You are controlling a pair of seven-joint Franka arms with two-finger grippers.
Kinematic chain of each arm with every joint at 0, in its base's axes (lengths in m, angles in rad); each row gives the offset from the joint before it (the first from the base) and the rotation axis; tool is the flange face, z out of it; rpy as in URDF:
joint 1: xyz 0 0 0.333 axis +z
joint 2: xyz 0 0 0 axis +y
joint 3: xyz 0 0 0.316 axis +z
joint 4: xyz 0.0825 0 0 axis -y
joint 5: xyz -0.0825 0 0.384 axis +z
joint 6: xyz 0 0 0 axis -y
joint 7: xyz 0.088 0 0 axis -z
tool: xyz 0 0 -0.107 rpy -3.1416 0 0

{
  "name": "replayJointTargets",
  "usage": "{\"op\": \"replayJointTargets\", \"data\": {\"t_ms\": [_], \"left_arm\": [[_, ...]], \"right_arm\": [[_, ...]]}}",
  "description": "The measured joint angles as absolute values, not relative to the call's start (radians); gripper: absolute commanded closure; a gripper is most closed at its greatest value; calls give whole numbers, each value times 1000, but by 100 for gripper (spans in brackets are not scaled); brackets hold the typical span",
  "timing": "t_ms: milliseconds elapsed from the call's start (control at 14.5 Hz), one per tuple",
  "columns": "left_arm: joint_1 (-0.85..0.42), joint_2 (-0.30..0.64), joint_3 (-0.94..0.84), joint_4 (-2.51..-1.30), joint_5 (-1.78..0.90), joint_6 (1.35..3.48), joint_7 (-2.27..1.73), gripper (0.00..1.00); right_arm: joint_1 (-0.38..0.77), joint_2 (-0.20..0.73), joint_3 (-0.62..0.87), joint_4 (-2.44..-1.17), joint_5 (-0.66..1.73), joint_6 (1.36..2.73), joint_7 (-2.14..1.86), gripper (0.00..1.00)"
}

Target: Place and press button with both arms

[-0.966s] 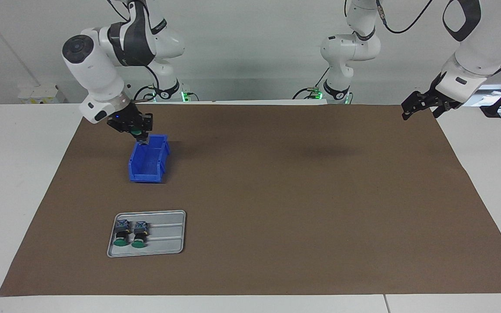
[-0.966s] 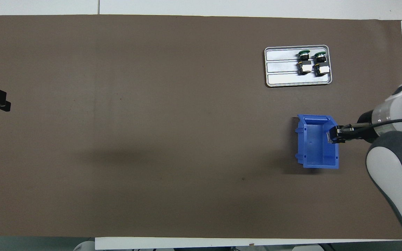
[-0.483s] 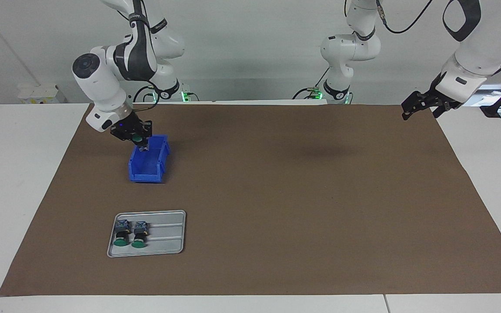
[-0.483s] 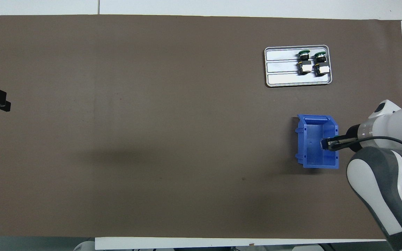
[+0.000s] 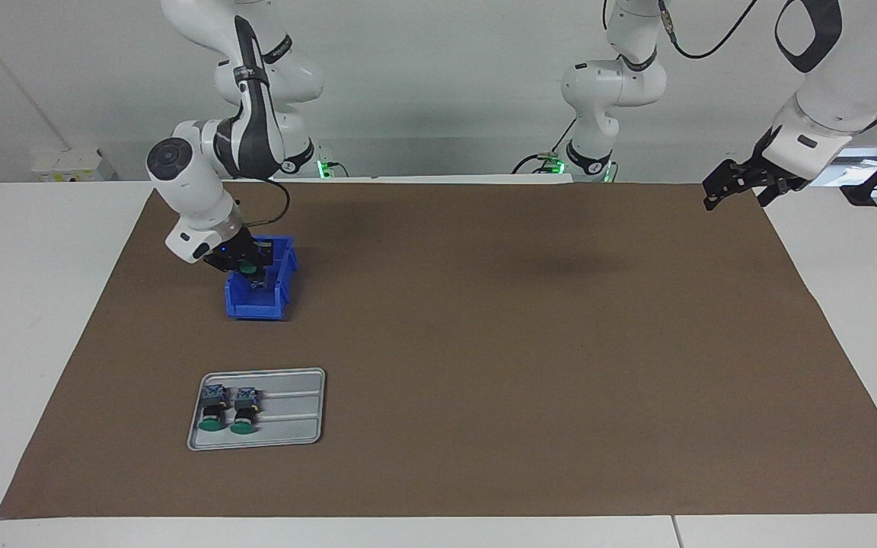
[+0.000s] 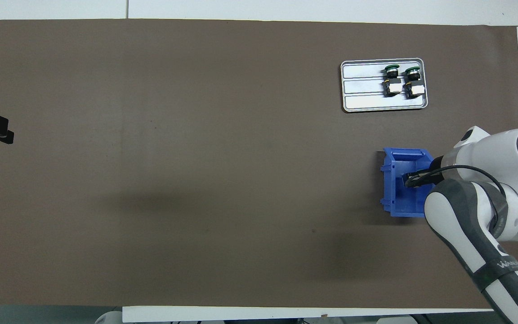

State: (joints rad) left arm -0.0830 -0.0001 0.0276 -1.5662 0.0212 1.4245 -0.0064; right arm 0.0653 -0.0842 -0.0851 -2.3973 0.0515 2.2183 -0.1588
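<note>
Brown matte paper (image 5: 484,342) covers the white table, and on it, at the right arm's end, sits an open-topped blue plastic bin (image 5: 259,285) with ribbed walls, into which the right gripper (image 5: 252,272) dips, its jaws clamped on the button (image 5: 244,267), whose flat green cap shows between the fingers just above the bin's floor. Farther from the robots lies a shallow rounded grey metal tray (image 5: 294,411) with pressed ridges, holding two identical green-capped buttons (image 5: 225,411) side by side. Over the middle of the paper's other end, the left gripper (image 5: 728,186) waits in the air, jaws spread wide and holding nothing.
</note>
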Motion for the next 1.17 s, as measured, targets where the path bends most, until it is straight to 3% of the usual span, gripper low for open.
{"op": "replayJointTargets", "data": {"t_ms": [207,276,414,483,759,1174], "left_arm": [[-83,0,28,-1566,21,1425,-6,0],[-83,0,28,-1566,21,1425,-6,0],[-83,0,28,-1566,21,1425,-6,0],[-83,0,28,-1566,21,1425,-6,0],[-83,0,28,-1566,21,1425,-6,0],[-83,0,27,-1566,21,1425,-6,0]], "right_arm": [[71,-84,-82,-2390,53,2217,-127,47],[81,-84,-79,-2382,53,2212,-115,37],[103,-86,-74,-2355,53,2181,-96,5],[107,-88,-73,-2336,53,2164,-94,1],[100,-112,-74,-2203,52,2026,-94,1],[35,-129,-85,-1876,43,1743,-94,1]]}}
